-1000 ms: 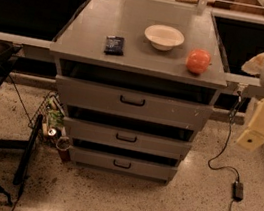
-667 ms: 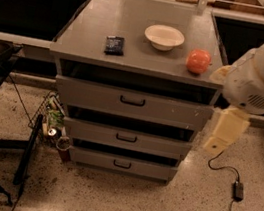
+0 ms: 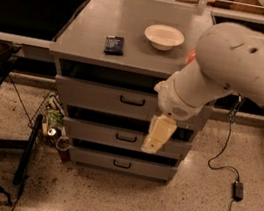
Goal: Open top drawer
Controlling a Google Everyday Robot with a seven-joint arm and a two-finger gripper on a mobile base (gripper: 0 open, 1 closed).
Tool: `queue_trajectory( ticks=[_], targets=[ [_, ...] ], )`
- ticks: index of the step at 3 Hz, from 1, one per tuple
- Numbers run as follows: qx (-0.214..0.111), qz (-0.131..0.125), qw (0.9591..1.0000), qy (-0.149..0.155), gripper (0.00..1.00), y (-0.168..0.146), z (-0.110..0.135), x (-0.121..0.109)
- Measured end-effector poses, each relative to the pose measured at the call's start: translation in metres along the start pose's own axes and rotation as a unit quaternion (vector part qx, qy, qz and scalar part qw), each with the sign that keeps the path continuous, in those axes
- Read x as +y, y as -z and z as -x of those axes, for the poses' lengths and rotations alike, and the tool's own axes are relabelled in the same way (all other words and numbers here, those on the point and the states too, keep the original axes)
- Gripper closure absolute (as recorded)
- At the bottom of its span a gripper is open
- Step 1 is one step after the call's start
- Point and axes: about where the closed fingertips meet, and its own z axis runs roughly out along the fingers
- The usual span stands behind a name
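The top drawer (image 3: 98,96) is the widest grey front under the cabinet top, with a small black bar handle (image 3: 132,101) at its centre; it looks shut or nearly so. Two narrower grey drawers (image 3: 111,135) sit below it. My arm reaches in from the right across the cabinet's right half. My gripper (image 3: 156,135) hangs as a cream-coloured piece in front of the drawers, just right of and below the top drawer's handle, not touching it.
On the cabinet top (image 3: 94,30) lie a small dark packet (image 3: 115,44) and a white bowl (image 3: 164,36); an orange-red thing (image 3: 190,57) peeks from behind my arm. A cable and adapter (image 3: 238,189) lie on the floor at right. Clutter (image 3: 53,121) sits left of the cabinet.
My arm has swung left from the cabinet's right side to in front of the drawers, and the gripper has come close to the top drawer's handle.
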Motion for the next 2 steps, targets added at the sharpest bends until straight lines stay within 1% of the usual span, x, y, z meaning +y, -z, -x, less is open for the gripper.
queue_trajectory(
  ticks=[1,2],
  targets=[
    [-0.005,0.004,0.9999,0.009,0.0,-0.056,0.021,-0.023],
    [-0.01,0.015,0.9998,0.007,0.0,-0.105,0.036,-0.043]
  ],
)
